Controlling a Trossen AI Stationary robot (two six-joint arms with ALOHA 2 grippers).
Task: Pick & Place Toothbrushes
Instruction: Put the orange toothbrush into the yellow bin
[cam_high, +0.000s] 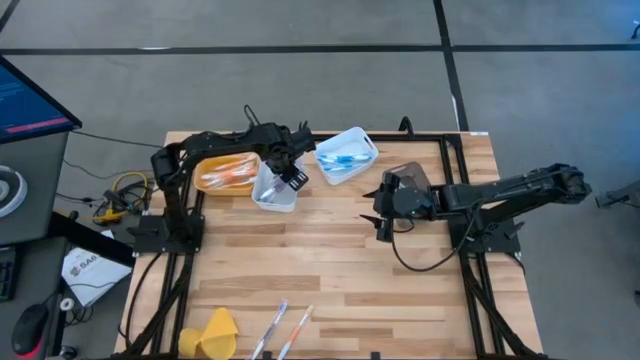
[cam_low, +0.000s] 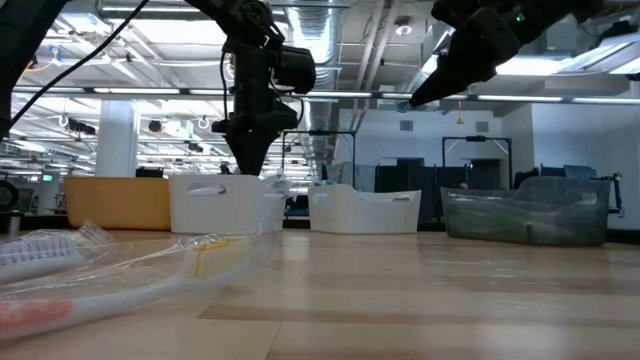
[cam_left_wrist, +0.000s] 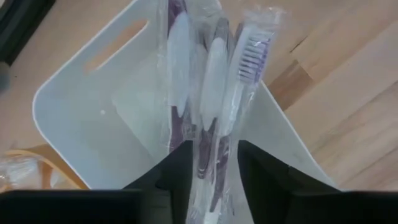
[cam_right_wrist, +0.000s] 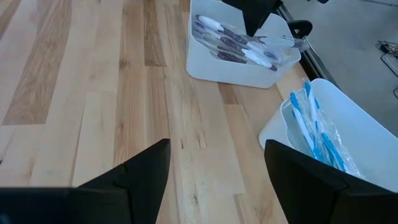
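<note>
My left gripper (cam_high: 281, 178) points down into a white bin (cam_left_wrist: 56, 93) left of centre toward the table's back. The bin holds several wrapped white-and-purple toothbrushes (cam_right_wrist: 233, 40). One wrapped toothbrush (cam_left_wrist: 239, 74) stands between the parted fingers, head end away from them. Two more wrapped toothbrushes (cam_high: 272, 328) lie flat near the table's front edge. My right gripper (cam_high: 384, 216) hangs open above bare wood at mid-table, with nothing between its fingers. My left gripper has its fingers (cam_left_wrist: 180, 168) on either side of the wrapped toothbrush's handle end (cam_left_wrist: 214, 162), coming from above. The wrapper fills most of the gap. I cannot tell whether the fingers touch it.
An orange bin (cam_high: 228, 172) with orange-handled brushes sits left of the white bin. A second white bin (cam_high: 345, 155) with blue brushes sits to its right, and a clear bin (cam_low: 525, 215) lies beyond that. A yellow lump (cam_high: 215, 335) lies at the front edge. The table's middle is bare wood.
</note>
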